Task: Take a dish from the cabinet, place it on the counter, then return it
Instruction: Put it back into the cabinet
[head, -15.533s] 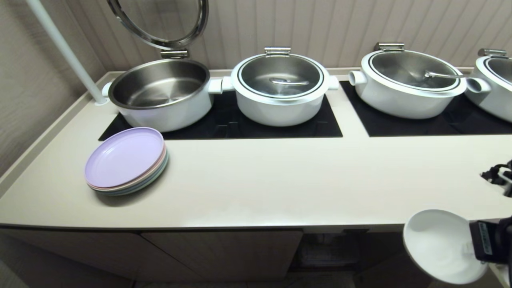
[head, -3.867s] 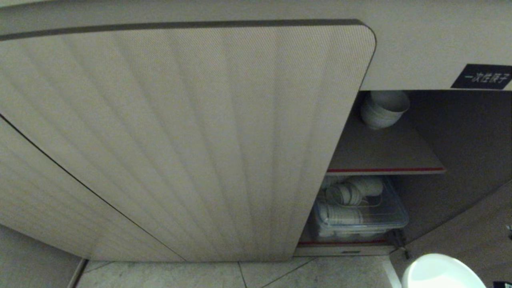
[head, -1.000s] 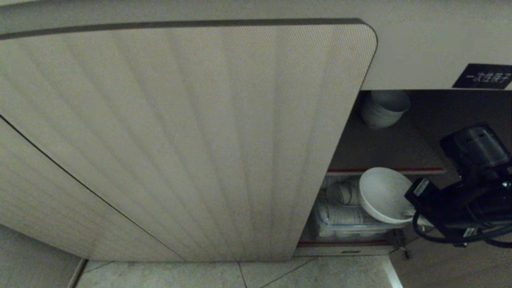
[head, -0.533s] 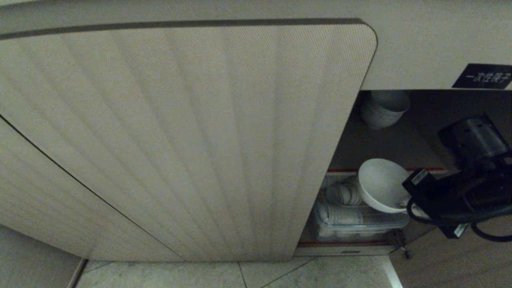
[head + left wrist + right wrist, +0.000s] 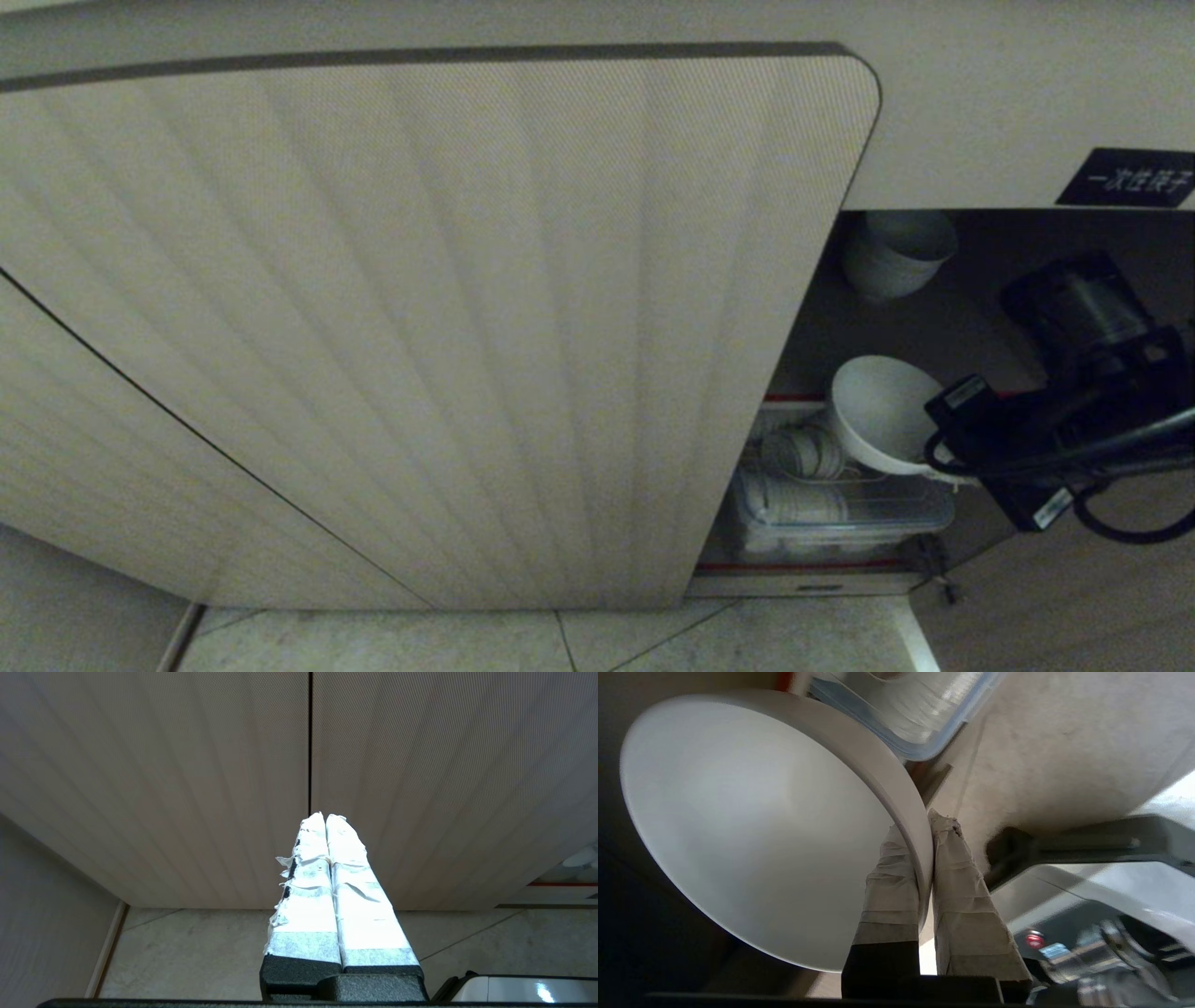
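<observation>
Step in hand: returning the dish (image 5: 878, 411) to the cabinet (image 5: 467, 308), judged from the bowl hanging at the open compartment on the cabinet's right side.
Right hand (image 5: 924, 826): pinching the dish by its rim, one taped finger inside the wall and one outside, narrow gap with only the ceramic between.
Dish position: hanging in the air just in front of the red-edged shelf (image 5: 934, 336), tilted with its mouth facing out and up, above the clear plastic bin (image 5: 896, 509) on the level below; not resting on anything.
Target spot: likely the bare stretch of shelf in front of the stacked white bowls (image 5: 896, 250) at the back, well apart from the dish.
Doing it well: levelling the bowl so the narrow foot points down before lowering; carrying it over the red edge rather than into it; keeping the rim off the door edge on the left.
Grip caution: holding a glossy rim with a thin pinch, so moving slowly and avoiding wrist jerks; opening only once the foot is sitting flat.
Clearance: stopping short of the stacked bowls to avoid knocking them; withdrawing straight back out.
Left hand (image 5: 325, 817): parked low before the ribbed door, taped fingers pressed together, holding nothing.
</observation>
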{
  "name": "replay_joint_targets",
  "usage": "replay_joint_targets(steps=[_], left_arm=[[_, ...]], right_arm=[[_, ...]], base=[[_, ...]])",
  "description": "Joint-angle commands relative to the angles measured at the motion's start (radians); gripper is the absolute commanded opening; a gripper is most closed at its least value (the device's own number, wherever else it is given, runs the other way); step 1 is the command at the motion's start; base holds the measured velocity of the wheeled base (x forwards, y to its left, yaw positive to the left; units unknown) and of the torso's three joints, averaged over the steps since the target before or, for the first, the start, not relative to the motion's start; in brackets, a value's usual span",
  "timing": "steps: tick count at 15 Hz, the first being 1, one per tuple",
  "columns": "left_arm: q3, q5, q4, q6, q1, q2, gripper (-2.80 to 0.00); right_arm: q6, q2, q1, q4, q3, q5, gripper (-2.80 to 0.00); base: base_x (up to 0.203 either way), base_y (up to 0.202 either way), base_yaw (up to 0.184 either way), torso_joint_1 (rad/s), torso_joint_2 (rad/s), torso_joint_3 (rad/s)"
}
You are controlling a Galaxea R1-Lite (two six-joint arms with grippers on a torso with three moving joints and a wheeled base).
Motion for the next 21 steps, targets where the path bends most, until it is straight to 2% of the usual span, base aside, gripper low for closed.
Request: replay_joint_targets(steps=[1, 9, 21], left_arm=[[0.0, 0.0, 0.0, 0.0, 0.0, 0.0, -2.8], [0.0, 0.0, 0.0, 0.0, 0.0, 0.0, -2.8], [0.0, 0.0, 0.0, 0.0, 0.0, 0.0, -2.8]], right_arm=[[0.014, 0.041, -0.001, -0.005, -0.034, -0.002, -2.8], [0.01, 0.121, -0.009, -0.002, -0.124, -0.002, -2.8], [-0.058, 0.181, -0.056, 0.001, -0.218, 0.004, -2.8]], base=[[0.0, 0.0, 0.0, 0.0, 0.0, 0.0], [0.0, 0.0, 0.0, 0.0, 0.0, 0.0], [0.0, 0.0, 0.0, 0.0, 0.0, 0.0]])
